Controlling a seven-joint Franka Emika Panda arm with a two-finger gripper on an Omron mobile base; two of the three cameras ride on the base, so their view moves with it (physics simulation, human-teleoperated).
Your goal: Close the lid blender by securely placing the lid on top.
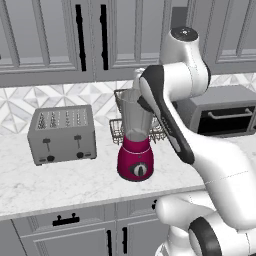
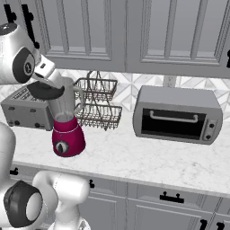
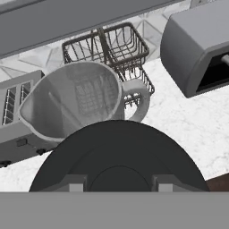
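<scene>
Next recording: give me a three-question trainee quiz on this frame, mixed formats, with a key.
1. True or false: the lid is already seated on the blender jar.
2. What stands directly behind the blender? A) wire basket B) toaster oven C) toaster
3. Fill in: the gripper is shut on the ____.

Key: 1. False; the jar mouth is open in the hand view, the lid held beside its rim. 2. A. 3. lid.

left base: behind-left, looking down | right base: behind-right | both share blender [image 1: 135, 150] on counter [image 1: 60, 182] | hand: close above jar
</scene>
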